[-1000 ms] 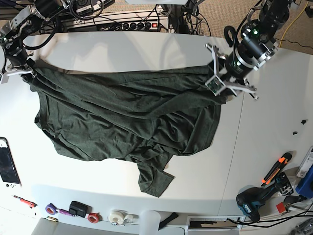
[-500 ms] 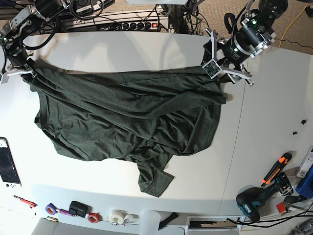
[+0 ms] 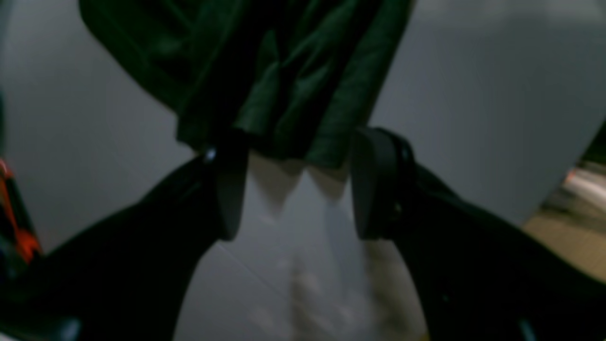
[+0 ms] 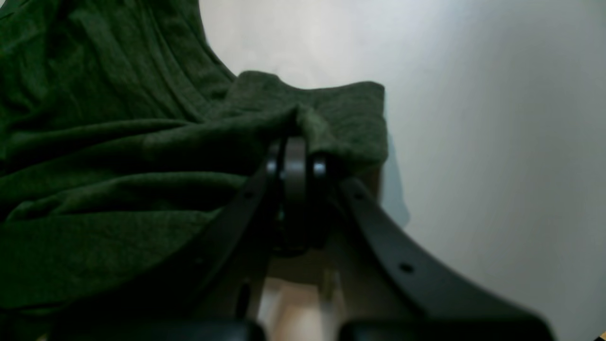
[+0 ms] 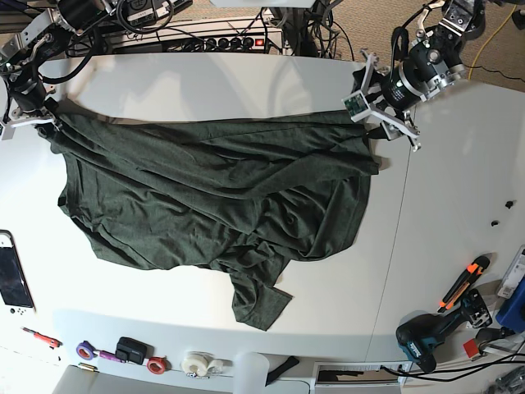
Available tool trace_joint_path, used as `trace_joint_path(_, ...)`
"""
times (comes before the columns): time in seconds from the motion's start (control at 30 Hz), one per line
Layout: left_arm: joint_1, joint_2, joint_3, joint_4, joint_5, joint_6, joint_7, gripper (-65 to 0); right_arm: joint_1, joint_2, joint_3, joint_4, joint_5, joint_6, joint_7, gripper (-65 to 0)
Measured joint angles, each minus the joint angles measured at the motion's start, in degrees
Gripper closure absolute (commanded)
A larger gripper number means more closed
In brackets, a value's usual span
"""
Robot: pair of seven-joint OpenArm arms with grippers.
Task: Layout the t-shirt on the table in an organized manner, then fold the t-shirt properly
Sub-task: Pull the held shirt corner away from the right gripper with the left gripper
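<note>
The dark green t-shirt [image 5: 213,189] lies crumpled across the white table [image 5: 443,246], with one sleeve trailing toward the front edge. My right gripper [image 5: 43,121] is at the shirt's far left corner; in the right wrist view it [image 4: 296,142] is shut on a bunched fold of the shirt [image 4: 94,166]. My left gripper [image 5: 371,121] is at the shirt's right edge. In the left wrist view it [image 3: 303,142] is open, with the shirt's edge [image 3: 284,71] hanging between the fingertips [image 3: 229,180] above the table [image 3: 473,94].
A dark seam [image 5: 394,246] crosses the table's right side. A drill [image 5: 426,336], an orange-black tool [image 5: 463,283] and a blue box [image 5: 515,304] sit at the front right. A game console [image 5: 12,275], tape rolls [image 5: 197,364] and small tools line the front left. Cables and a power strip [image 5: 221,41] lie behind.
My left gripper has opened wider and come down toward the shirt's far right edge. The right gripper and the rest of the shirt have not moved.
</note>
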Motion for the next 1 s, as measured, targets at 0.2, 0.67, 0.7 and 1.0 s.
trace_joint_path(0.2,-2.4,-4.0,7.9,0.0,3.8,8.8,0.3,-34.5,0.0,0.0,0.0,0.0,0.0,0.0,0.0,0.0)
trace_joint_path(0.67,-3.5,-4.0,9.7,-8.0,6.5,11.0,-7.1,-34.5,0.0,0.0,0.0,0.0,0.0,0.0,0.0,0.0)
trace_joint_path(0.7,-3.7,-4.0,9.6,-9.1,7.6,11.9,-8.3,-34.6,0.0,0.0,0.0,0.0,0.0,0.0,0.0,0.0)
trace_joint_path(1.0,-5.7,-3.5,9.5,-11.5,9.2,15.5,-8.4,-34.5,0.0,0.0,0.0,0.0,0.0,0.0,0.0,0.0)
